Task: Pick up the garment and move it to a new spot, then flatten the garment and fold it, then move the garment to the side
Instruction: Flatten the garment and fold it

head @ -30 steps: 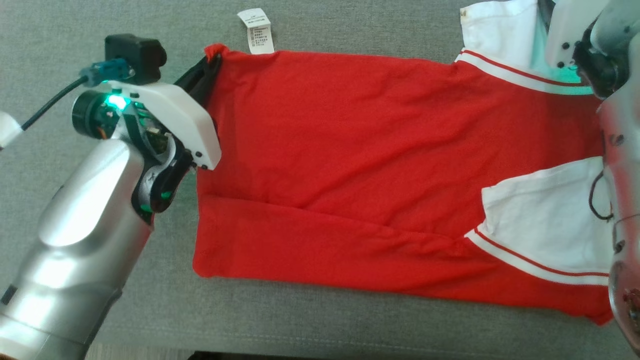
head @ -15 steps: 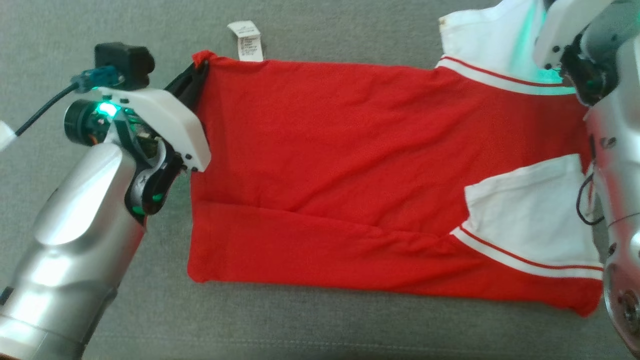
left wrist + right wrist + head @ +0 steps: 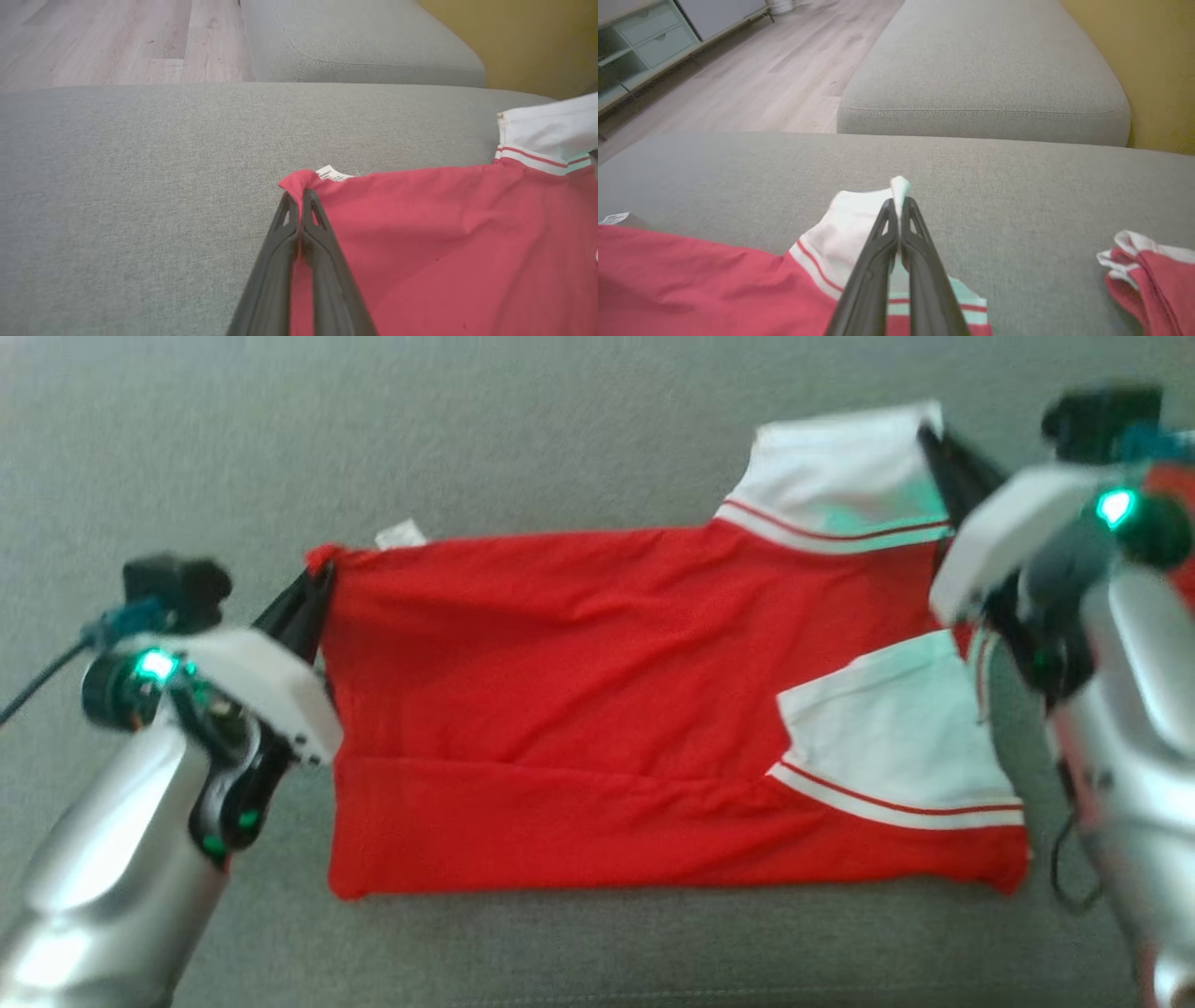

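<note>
Since a second ago the right tool (image 3: 899, 205) has clamped onto the white sleeve corner of the garment (image 3: 579, 709), spread on the grey sofa cushion (image 3: 467, 448); left tool (image 3: 299, 198) pinches its red corner beside a white label (image 3: 332, 173), print unreadable

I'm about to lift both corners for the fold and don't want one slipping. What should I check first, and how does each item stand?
1. Left gripper shut on the red corner of the garment: ok.
2. Right gripper shut on the corner of the white sleeve: ok.
3. Number of layers pinched in each grip: cannot tell.
4. Red body lying flat: not ok, creases cross it.
5. Care label tucked in: not ok, it pokes out beside the left corner.
</note>
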You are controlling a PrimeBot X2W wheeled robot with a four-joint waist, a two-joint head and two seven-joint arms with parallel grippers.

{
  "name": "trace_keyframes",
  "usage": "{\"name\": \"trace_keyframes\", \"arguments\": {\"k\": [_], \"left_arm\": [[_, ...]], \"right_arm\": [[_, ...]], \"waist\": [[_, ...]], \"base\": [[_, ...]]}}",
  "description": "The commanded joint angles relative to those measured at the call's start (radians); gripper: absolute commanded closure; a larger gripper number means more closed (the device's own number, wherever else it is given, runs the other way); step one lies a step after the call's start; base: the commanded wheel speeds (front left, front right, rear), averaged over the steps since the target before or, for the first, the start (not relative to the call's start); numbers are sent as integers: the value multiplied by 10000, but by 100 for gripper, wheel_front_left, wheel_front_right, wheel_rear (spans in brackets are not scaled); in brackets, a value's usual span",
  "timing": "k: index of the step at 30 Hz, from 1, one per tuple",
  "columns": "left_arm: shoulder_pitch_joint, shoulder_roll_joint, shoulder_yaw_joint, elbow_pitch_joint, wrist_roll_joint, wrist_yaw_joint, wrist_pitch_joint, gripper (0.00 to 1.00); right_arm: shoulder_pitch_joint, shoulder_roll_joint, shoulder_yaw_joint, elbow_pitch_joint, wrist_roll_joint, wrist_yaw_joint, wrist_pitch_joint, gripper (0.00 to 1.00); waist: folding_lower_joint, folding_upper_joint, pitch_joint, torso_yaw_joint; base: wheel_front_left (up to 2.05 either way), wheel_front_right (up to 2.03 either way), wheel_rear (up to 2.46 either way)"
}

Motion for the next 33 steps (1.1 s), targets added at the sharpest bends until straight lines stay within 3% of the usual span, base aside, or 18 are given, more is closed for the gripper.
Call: {"name": "trace_keyframes", "arguments": {"k": [1,8,16,21,31,32,33], "left_arm": [[-10,593,634,-536,-78,184,-153,100],[1436,1134,1065,-1663,-91,899,-777,100],[2917,1201,1268,-2336,-200,1423,-1463,100],[3567,1194,1340,-2441,-163,1661,-1902,100],[4432,943,1230,-2590,73,2020,-2689,100],[4538,879,1213,-2608,60,2055,-2758,100],[4639,820,1197,-2630,47,2078,-2833,100]], "right_arm": [[449,-115,148,-835,152,33,-79,100],[2854,-154,-416,-3119,23,33,-24,100],[5359,611,-1348,-4966,-574,33,301,100],[6336,1178,-1818,-5420,-852,33,354,100],[6994,1644,-2206,-5355,-1394,33,157,100],[7029,1684,-2241,-5315,-1435,33,128,85],[7066,1722,-2271,-5274,-1469,33,101,60]], "waist": [[2,-1,-428,-315],[2,-1,-787,-546],[2,-1,-975,-713],[2,-1,-1000,-793],[2,-1,-1113,-870],[2,-1,-1147,-864],[2,-1,-1179,-854]], "base": [[0,0,0],[0,0,0],[0,0,0],[0,0,0],[0,0,0],[0,0,0],[0,0,0]]}}
